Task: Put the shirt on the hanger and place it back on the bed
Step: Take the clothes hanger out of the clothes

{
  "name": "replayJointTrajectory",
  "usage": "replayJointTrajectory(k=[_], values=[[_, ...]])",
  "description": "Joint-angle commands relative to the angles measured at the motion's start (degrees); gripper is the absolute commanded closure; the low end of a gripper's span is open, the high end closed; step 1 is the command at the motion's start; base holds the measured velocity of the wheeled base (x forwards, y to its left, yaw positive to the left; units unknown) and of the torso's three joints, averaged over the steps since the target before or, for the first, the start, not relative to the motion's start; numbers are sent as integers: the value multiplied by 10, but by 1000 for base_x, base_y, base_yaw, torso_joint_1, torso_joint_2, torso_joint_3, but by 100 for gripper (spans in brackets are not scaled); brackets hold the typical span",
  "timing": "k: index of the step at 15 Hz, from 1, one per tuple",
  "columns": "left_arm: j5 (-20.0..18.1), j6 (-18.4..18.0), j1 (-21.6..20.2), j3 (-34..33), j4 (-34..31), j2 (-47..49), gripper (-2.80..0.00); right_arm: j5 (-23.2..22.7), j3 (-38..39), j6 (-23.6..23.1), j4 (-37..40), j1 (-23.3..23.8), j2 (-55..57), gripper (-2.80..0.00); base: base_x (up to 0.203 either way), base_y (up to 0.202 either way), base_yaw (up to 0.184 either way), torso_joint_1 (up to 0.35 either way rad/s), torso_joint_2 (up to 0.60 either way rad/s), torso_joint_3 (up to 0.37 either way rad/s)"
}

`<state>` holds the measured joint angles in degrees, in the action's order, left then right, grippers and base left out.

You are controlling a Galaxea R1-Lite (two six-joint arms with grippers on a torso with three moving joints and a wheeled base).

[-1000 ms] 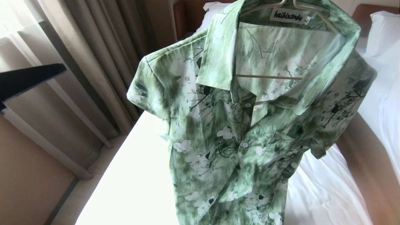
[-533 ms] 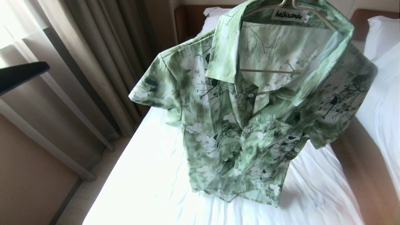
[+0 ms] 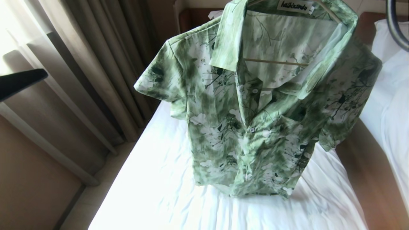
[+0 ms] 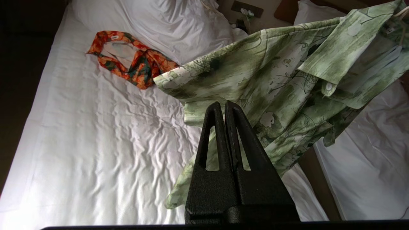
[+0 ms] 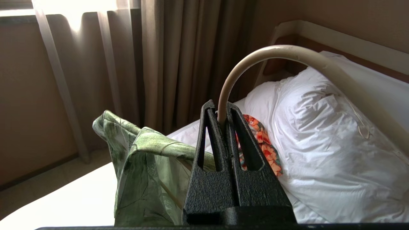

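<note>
The shirt (image 3: pixel 255 111) hangs on the hanger (image 5: pixel 287 57) pinched in the right hand (image 5: pixel 220 110) above the bed (image 3: pixel 166 198).

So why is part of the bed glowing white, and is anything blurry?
Head view: window light blows out the sheet left of the shirt. Right wrist view: the hanger hook is soft, being so close. Left wrist view: evenly lit, bed wrinkles crisp.

right tool (image 5: pixel 222 111) clamps hanger (image 5: pixel 271 56) hook | shirt (image 5: pixel 143 166) below (over bed (image 5: pixel 80 204))
</note>
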<state>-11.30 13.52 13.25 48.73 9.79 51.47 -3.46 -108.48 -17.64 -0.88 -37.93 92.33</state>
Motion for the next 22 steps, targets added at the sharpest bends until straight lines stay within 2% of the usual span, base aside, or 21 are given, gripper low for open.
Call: replayJointTrajectory(k=[1, 6, 10, 22], values=[[0, 1, -1, -7, 0, -8, 0, -2, 0, -2, -2, 6, 6, 0, 0, 0, 0, 0, 0, 0], [-1, 1, -9, -10, 1, -16, 0, -4, -8, -3, -34, 6, 13, 0, 0, 0, 0, 0, 0, 0], [-1, 1, -9, -22, 1, -26, 0, -3, -32, -6, -34, 6, 17, 0, 0, 0, 0, 0, 0, 0], [0, 0, -11, -30, 3, -34, 0, -3, -41, -6, -35, 7, 19, 0, 0, 0, 0, 0, 0, 0]])
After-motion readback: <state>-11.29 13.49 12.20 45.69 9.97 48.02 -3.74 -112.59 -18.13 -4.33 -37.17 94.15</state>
